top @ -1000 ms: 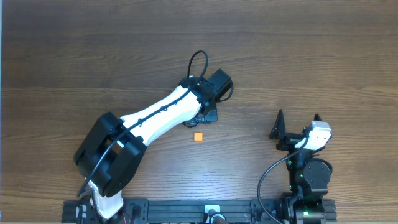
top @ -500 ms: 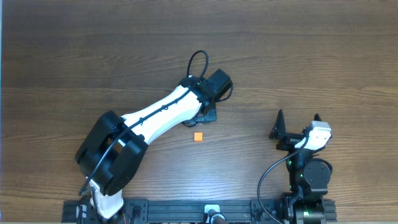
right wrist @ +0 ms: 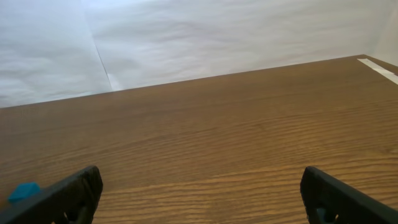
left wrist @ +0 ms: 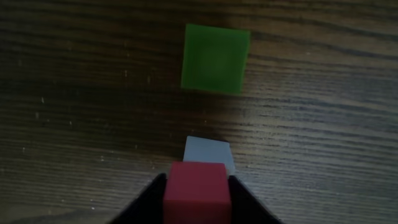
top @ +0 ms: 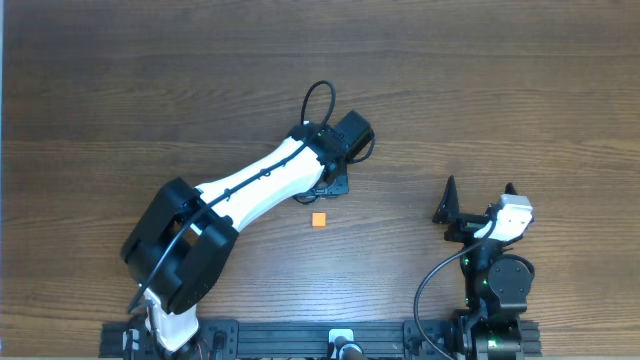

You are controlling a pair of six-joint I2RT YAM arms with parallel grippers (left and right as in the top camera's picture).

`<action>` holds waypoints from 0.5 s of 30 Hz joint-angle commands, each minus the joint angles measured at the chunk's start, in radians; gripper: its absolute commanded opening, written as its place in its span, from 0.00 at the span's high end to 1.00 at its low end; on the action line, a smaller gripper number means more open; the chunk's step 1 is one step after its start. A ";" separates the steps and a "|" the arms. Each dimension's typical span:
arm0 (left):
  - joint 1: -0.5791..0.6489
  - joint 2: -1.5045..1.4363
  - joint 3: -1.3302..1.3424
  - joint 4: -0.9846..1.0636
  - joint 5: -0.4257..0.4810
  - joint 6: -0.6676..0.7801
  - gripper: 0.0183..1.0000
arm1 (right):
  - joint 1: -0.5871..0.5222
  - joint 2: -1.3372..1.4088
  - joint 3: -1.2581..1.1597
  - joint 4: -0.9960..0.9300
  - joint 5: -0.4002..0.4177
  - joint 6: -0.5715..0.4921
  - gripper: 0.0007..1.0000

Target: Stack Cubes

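Observation:
In the left wrist view my left gripper (left wrist: 196, 194) is shut on a red cube (left wrist: 195, 186). Just past the red cube, partly hidden by it, a pale grey cube (left wrist: 209, 152) sits on the wood; I cannot tell whether the two touch. A green cube (left wrist: 215, 58) lies flat on the table a little beyond them. From above, the left arm reaches to the table's middle, with an orange cube (top: 318, 220) just in front of its wrist (top: 334, 150). My right gripper (top: 476, 203) stands open near its base, holding nothing. A blue cube (right wrist: 23, 191) peeks beside one right finger (right wrist: 68, 198).
The brown wooden table (top: 520, 90) stretches bare at the back and at both sides. A white wall (right wrist: 205, 37) rises behind the table's far edge in the right wrist view. A black cable (top: 320, 100) loops above the left wrist.

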State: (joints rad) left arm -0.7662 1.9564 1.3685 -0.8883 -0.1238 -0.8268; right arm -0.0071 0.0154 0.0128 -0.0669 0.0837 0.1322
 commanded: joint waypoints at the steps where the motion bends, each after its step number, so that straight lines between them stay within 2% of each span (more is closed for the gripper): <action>1: 0.007 0.021 -0.009 0.003 -0.016 0.013 0.55 | -0.005 -0.010 -0.008 -0.001 -0.008 0.001 0.01; 4: 0.007 0.020 -0.009 0.003 -0.016 0.013 0.50 | -0.005 -0.010 -0.008 -0.001 -0.008 0.001 0.01; 6: 0.007 0.021 -0.009 0.003 -0.016 0.013 0.43 | -0.005 -0.010 -0.008 -0.001 -0.008 0.001 0.01; 7: 0.007 0.021 -0.009 0.003 -0.016 0.013 0.31 | -0.005 -0.010 -0.008 -0.001 -0.008 0.001 0.01; 10: 0.001 0.017 -0.009 -0.001 -0.005 0.012 0.15 | -0.005 -0.010 -0.008 -0.001 -0.008 0.001 0.01; 15: -0.027 -0.008 -0.010 -0.021 0.029 0.007 0.07 | -0.005 -0.010 -0.008 -0.001 -0.008 0.001 0.01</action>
State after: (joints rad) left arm -0.7727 1.9591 1.3685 -0.9009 -0.1158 -0.8154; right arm -0.0071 0.0154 0.0128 -0.0669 0.0837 0.1314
